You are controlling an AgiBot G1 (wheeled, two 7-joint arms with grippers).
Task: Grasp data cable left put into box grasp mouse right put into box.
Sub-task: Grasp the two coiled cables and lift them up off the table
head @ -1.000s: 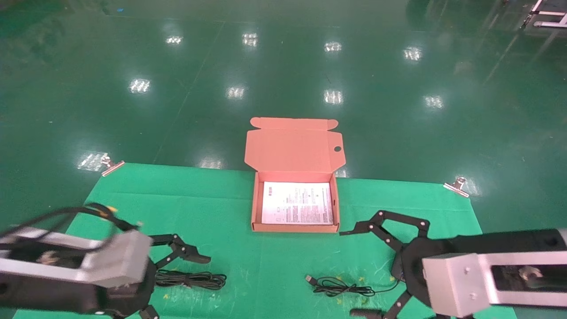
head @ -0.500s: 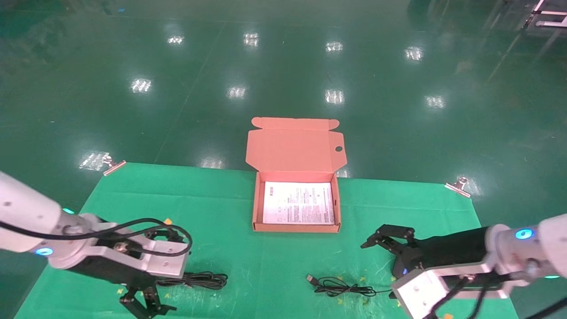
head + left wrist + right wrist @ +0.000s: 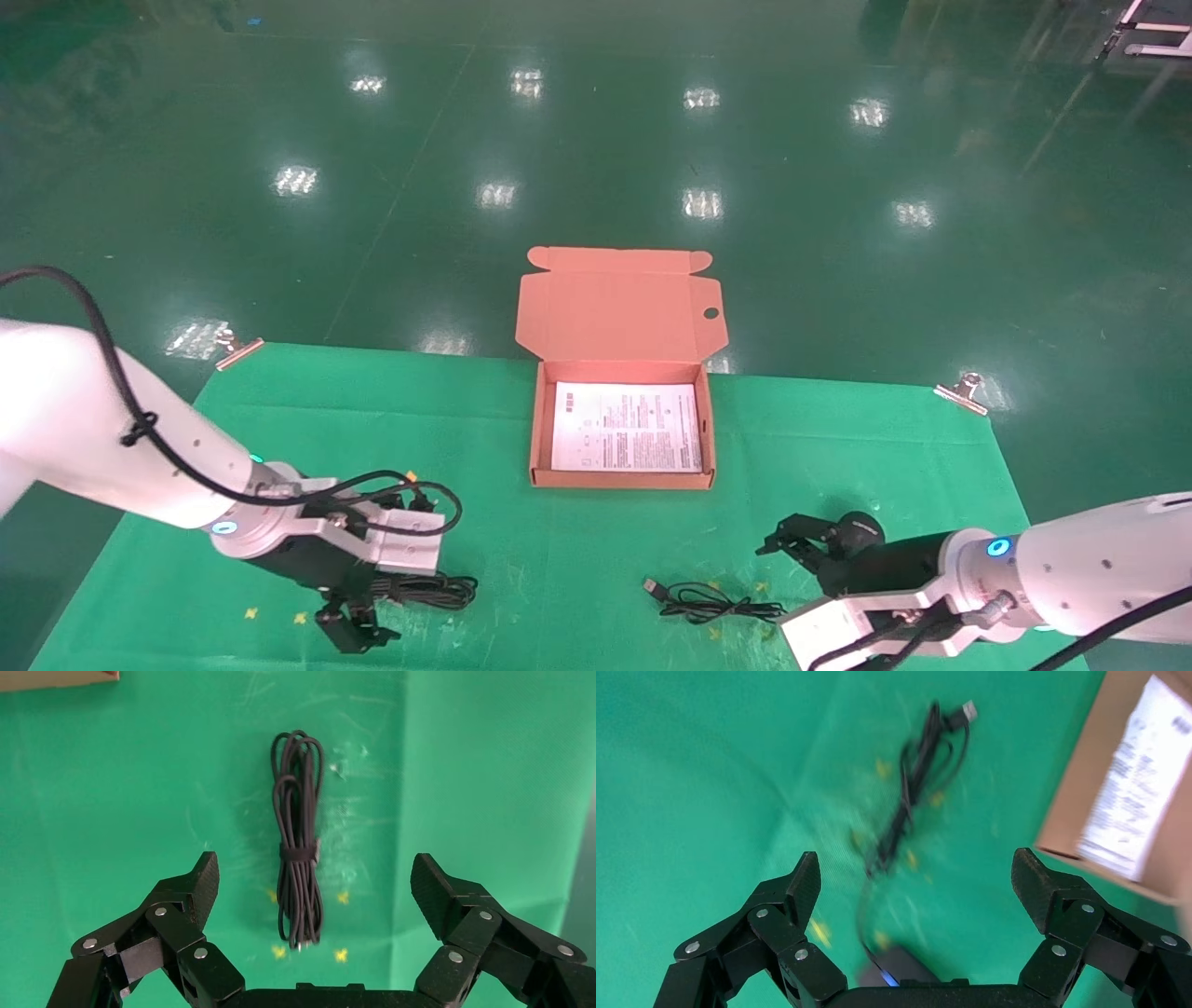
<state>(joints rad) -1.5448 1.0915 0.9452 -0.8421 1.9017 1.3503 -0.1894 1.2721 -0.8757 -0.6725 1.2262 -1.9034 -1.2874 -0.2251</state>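
Green cloth covers my worktop [image 3: 484,419], pinned at its far corners by two metal clips. On the left I have the left gripper [image 3: 314,888] low over the near part of the cloth, its fingers [image 3: 199,881] spread wide and holding nothing. Through the left wrist camera, the data cable [image 3: 298,860] lies flat between them as a long narrow black bundle, tied at its middle, untouched. From the head camera I see that bundle [image 3: 438,589] poking out just beside the gripper's wrist block.

At the middle, the box [image 3: 537,438] sits at the far edge of the cloth with its flap lid standing open behind it, and a white printed sheet [image 3: 626,427] lines its floor.

Right of that, near me, the mouse's thin cord [image 3: 708,604] lies in a loose tangle with its USB plug pointing left. My right gripper [image 3: 916,892] hangs over it, fingers [image 3: 1040,885] wide apart and empty. The mouse [image 3: 899,974] shows only partly in the right wrist camera, close under the gripper's base.
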